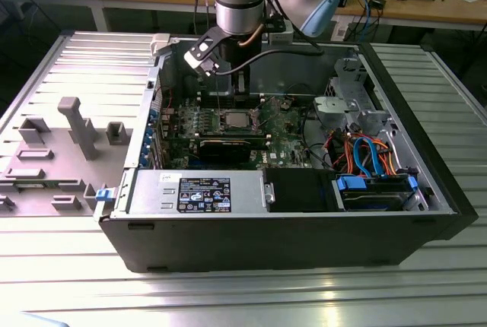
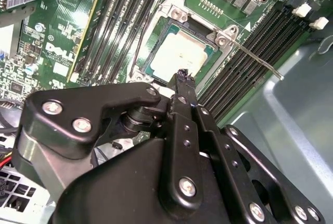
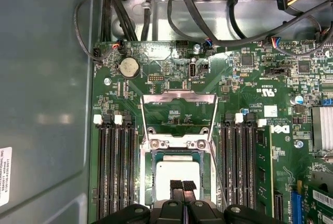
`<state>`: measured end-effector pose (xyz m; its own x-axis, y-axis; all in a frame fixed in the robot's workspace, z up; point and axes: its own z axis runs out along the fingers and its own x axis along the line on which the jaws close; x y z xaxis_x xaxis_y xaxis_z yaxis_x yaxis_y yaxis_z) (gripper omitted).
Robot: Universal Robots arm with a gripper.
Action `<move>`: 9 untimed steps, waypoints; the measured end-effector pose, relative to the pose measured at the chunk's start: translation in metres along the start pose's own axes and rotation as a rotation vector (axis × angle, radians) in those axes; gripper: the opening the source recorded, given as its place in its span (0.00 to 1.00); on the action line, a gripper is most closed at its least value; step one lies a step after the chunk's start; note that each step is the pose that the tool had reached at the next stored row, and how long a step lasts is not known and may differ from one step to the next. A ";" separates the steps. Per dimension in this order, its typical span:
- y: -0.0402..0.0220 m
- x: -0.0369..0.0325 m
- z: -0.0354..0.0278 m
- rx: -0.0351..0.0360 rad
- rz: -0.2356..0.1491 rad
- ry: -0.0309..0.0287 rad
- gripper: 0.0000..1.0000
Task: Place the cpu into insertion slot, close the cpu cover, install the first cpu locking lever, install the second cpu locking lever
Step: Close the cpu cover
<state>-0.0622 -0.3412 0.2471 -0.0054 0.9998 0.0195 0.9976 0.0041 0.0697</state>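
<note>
Holding our clenched, empty gripper over the uncovered cpu, we are judging the raised 1st locking lever needs pressing down.

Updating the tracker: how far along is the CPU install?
Done: cpu sits in the insertion slot. In hand: shut tool hovers over it, apparently holding nothing. Left: cpu cover stands open; locking levers look unlatched.
</note>
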 end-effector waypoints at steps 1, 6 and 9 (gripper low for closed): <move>0.0000 0.0003 0.0001 0.0008 0.000 -0.0001 0.11; 0.0000 0.0006 0.0001 0.0136 0.000 -0.0019 0.11; 0.0000 0.0005 0.0000 0.0234 0.000 -0.0021 0.11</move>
<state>-0.0622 -0.3407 0.2471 -0.0049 0.9998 0.0175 0.9989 0.0041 0.0464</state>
